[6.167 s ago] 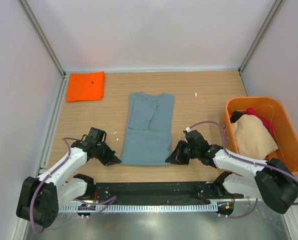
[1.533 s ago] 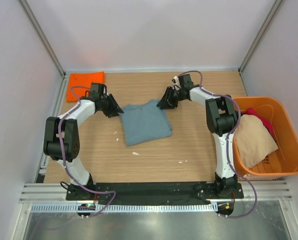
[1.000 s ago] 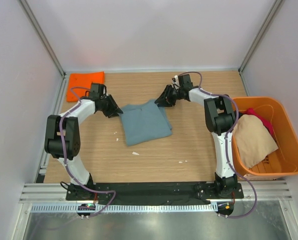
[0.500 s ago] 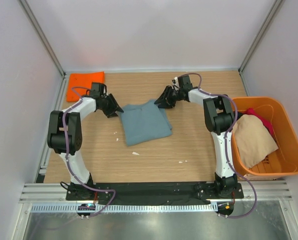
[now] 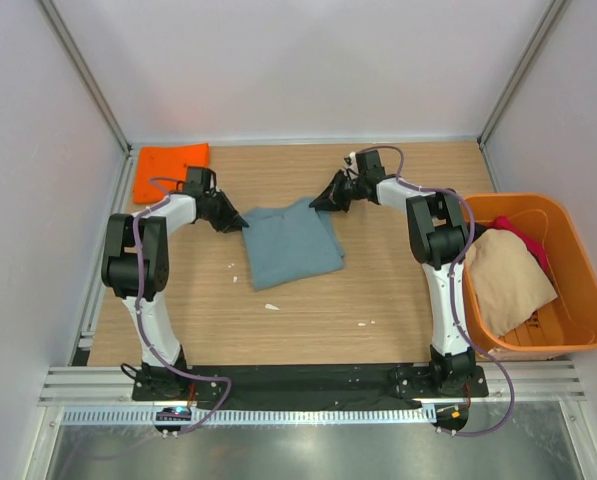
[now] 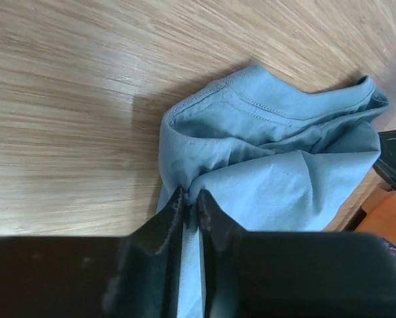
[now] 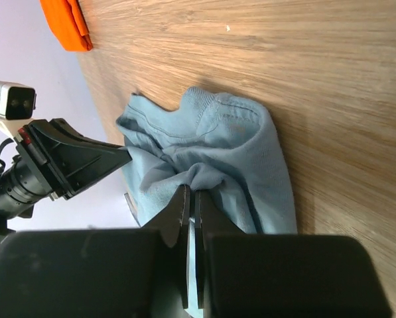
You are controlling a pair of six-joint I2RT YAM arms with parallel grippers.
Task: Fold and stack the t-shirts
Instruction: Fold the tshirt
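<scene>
Moved: arms, near hem to far edge.
Left end effector (image 6: 190, 199): nipping grey-blue t-shirt (image 6: 270, 165) corner.
Right end effector (image 7: 192, 197): clamped likewise.
Cloth: limp, light; hold corners.

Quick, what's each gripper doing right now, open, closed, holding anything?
Left gripper: closed, pinching a fold of the grey-blue t-shirt.
Right gripper: closed, pinching the same t-shirt at its other corner.
</scene>
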